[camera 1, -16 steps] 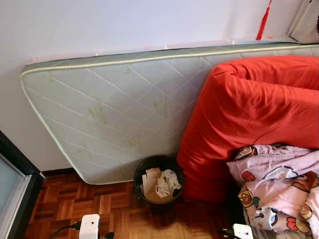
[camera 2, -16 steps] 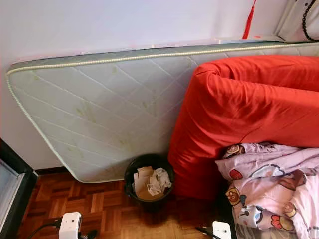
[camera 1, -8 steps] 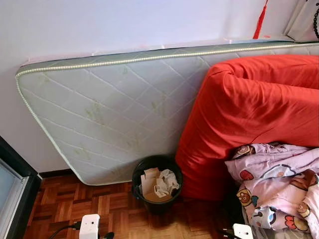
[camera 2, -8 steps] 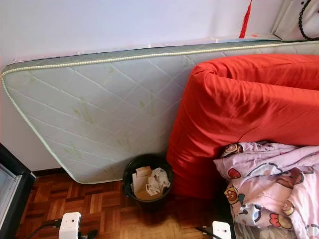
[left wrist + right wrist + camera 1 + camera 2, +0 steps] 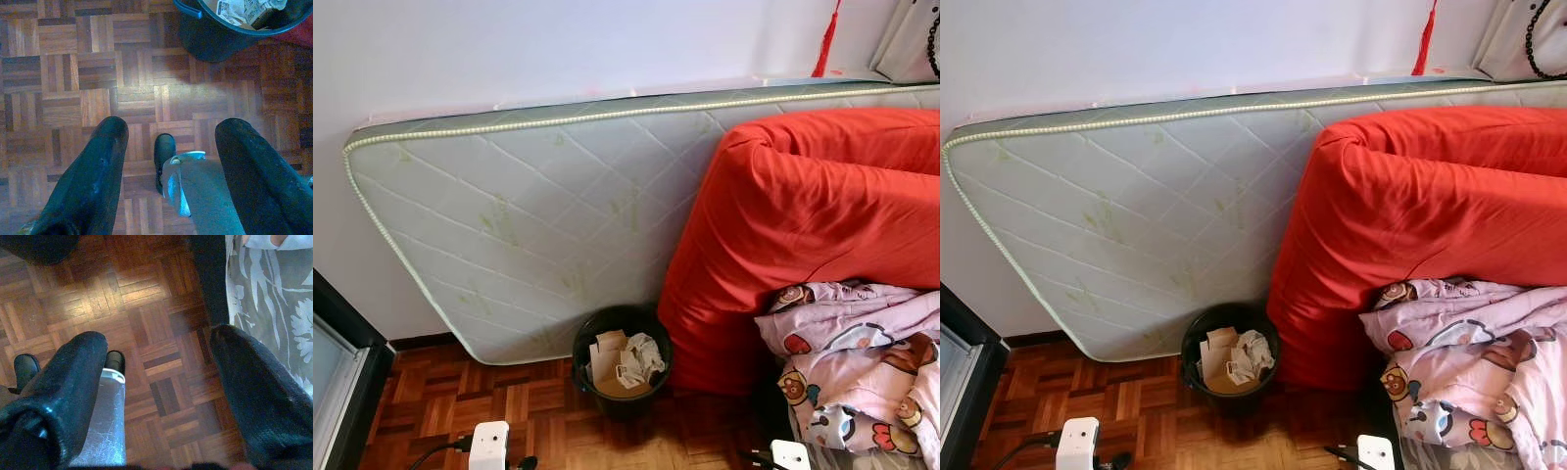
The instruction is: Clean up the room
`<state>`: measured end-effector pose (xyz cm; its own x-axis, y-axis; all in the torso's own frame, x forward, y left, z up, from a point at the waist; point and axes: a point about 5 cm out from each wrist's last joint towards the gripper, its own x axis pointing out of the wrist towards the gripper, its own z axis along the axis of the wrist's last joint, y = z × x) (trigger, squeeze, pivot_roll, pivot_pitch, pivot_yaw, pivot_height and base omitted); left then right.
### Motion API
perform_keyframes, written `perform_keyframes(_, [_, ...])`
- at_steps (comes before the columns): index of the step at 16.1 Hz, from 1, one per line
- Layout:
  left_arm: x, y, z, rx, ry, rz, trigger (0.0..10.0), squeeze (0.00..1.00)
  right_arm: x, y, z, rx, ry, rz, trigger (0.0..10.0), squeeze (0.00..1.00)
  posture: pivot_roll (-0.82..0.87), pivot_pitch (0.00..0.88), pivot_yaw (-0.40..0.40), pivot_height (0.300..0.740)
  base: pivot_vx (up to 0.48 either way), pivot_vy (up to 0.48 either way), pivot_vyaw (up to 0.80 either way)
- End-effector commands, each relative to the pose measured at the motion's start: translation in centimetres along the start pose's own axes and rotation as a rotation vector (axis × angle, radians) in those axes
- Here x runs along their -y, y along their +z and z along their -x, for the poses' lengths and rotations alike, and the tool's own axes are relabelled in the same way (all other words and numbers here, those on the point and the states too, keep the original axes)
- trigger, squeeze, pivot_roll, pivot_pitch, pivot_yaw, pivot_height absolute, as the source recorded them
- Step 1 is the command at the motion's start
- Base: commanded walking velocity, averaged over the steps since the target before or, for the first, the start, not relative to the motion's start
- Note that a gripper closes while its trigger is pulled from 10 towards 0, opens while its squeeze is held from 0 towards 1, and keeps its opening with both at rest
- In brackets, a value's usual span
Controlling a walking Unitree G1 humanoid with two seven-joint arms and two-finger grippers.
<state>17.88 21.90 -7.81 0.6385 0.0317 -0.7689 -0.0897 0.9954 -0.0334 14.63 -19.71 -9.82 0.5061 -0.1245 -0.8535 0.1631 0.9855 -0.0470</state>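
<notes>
A black waste bin (image 5: 623,359) stands on the parquet floor, against a pale quilted mattress (image 5: 529,215) that leans on the wall. Crumpled paper and cardboard scraps (image 5: 622,360) lie inside it. In the left wrist view my left gripper (image 5: 168,147) hangs open above the floor, short of the bin (image 5: 230,27). My right gripper (image 5: 159,352) is open too, above bare parquet beside the grey leaf-print bed edge (image 5: 274,298). Nothing is between either pair of fingers.
A red mattress (image 5: 813,225) leans beside the bin on the right. A pink cartoon-print blanket (image 5: 862,367) is heaped on the bed below it. A dark-framed glass unit (image 5: 337,372) stands at the left edge. My own legs and feet (image 5: 164,156) show below the grippers.
The head camera has shifted slightly, so the scene sits a little further to the left than earlier. The bin and bedding have not moved.
</notes>
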Motion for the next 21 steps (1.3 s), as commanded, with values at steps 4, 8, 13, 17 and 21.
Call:
perform_keyframes(4, [-1.67, -2.72, 0.97, -0.102, 0.064, 0.0, 10.0, 0.0, 0.47, 1.03, -0.18, 0.01, 0.051, -0.176, 10.0, 0.0, 0.13, 0.0, -0.082, 0.74, 0.0, 0.0, 0.0])
perform_keyframes(8, [-1.67, -2.72, 0.97, -0.102, 0.064, 0.0, 10.0, 0.0, 0.47, 1.03, -0.18, 0.01, 0.051, -0.176, 10.0, 0.0, 0.13, 0.0, -0.082, 0.74, 0.0, 0.0, 0.0])
perform_keyframes(13, [-1.6, -2.97, 1.09, -0.092, 0.058, -0.001, 10.0, 0.0, 0.37, 0.61, -0.08, 0.013, 0.066, -0.188, 10.0, 0.0, 0.12, 0.0, -0.077, 0.74, 0.0, 0.0, 0.0])
perform_keyframes(17, [-1.6, -2.86, 1.05, -0.091, 0.059, 0.0, 10.0, 0.0, 0.41, 0.76, -0.11, 0.013, 0.067, -0.186, 10.0, 0.0, 0.13, 0.0, -0.086, 0.74, 0.0, 0.0, 0.0])
perform_keyframes(21, [-1.77, -2.35, 0.93, -0.082, 0.059, -0.016, 10.0, 0.0, 0.18, 1.35, -0.18, 0.037, 0.086, -0.23, 10.0, 0.0, 0.13, 0.0, -0.079, 0.74, 0.0, 0.0, 0.0])
